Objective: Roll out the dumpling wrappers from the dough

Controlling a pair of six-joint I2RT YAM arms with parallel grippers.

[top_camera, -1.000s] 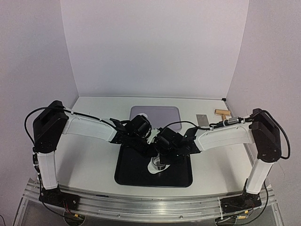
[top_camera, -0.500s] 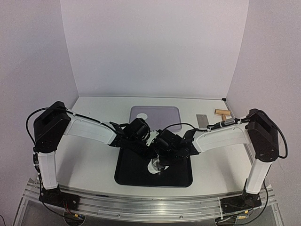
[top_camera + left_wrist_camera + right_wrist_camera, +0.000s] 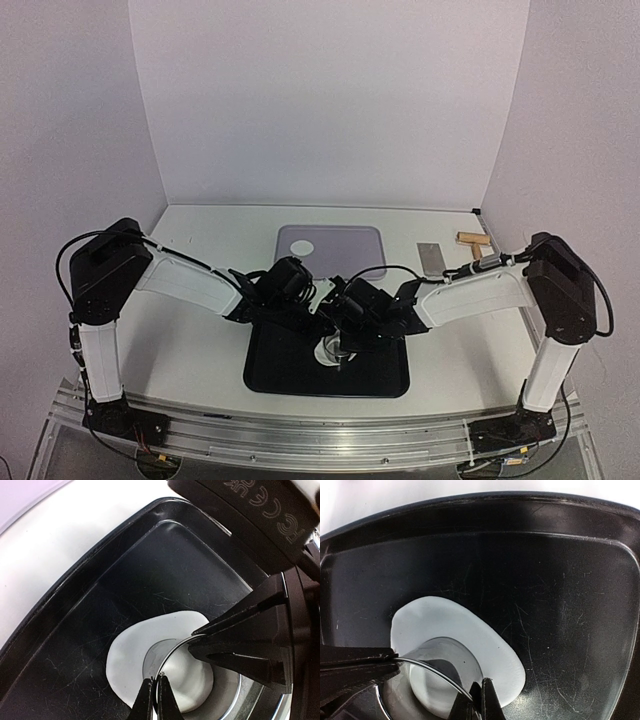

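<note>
White dough (image 3: 129, 652) on black tray (image 3: 95, 605) | metal ring (image 3: 440, 652) stands on dough | left gripper (image 3: 156, 700) clamped on ring rim | right gripper (image 3: 479, 699) also clamped on rim

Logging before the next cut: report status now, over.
Grippers: left gripper and right gripper both shut on metal ring rim. Ring sits on dough in black tray. One wrapper on purple mat. Nothing in the way.

Tray (image 3: 280, 372): black, lower centre.
Metal ring (image 3: 447, 652): inside tray.
Mat (image 3: 350, 242): lavender, behind tray.
Metal plate (image 3: 431, 257), wooden roller (image 3: 473, 239): right of mat.
</note>
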